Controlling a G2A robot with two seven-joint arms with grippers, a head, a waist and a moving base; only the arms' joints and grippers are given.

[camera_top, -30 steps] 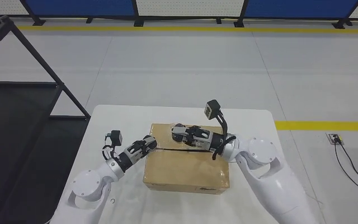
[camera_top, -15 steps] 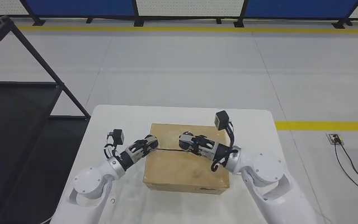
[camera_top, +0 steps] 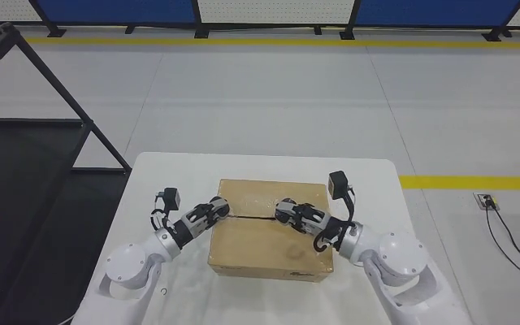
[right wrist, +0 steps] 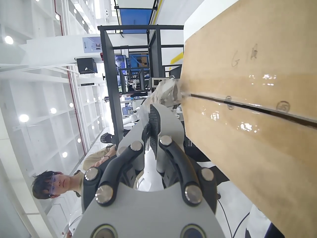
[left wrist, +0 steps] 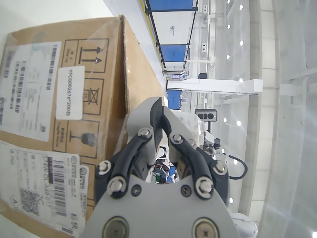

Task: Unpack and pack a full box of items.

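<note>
**Position of the item.** The cardboard box (camera_top: 268, 248) is found standing near the middle of the white table (camera_top: 179, 175), with its flaps down. The top seam (right wrist: 247, 106) is seen as a dark slit with glossy film on both sides of it. Whether that film bridges the slit along its whole length cannot be told.

**Tools.** The right gripper (right wrist: 154, 110) is placed over the top of the box, about midway along the seam. Its fingers are pressed together, and a crumpled end of clear tape (right wrist: 165, 90) is seen coming out at their tips, so the tape is judged to be pinched there. The left gripper (left wrist: 158, 110) is placed at the left end of the seam, at the upper edge of the labelled end face. Its fingers are closed on each other and clear tape film is seen between them.

**Stage.** The unsealing of the box is judged to be in hand. Nothing has been unpacked yet.

**Risks noted.**
- The tape may be torn or drawn out of the pinch if it is pulled at too steep an angle.
- The box may be dragged or tipped by the pull, since it is not gripped by the left tool.
- Loose tape may be fouled on the pads.
- The flap's surface may be stripped.
</note>
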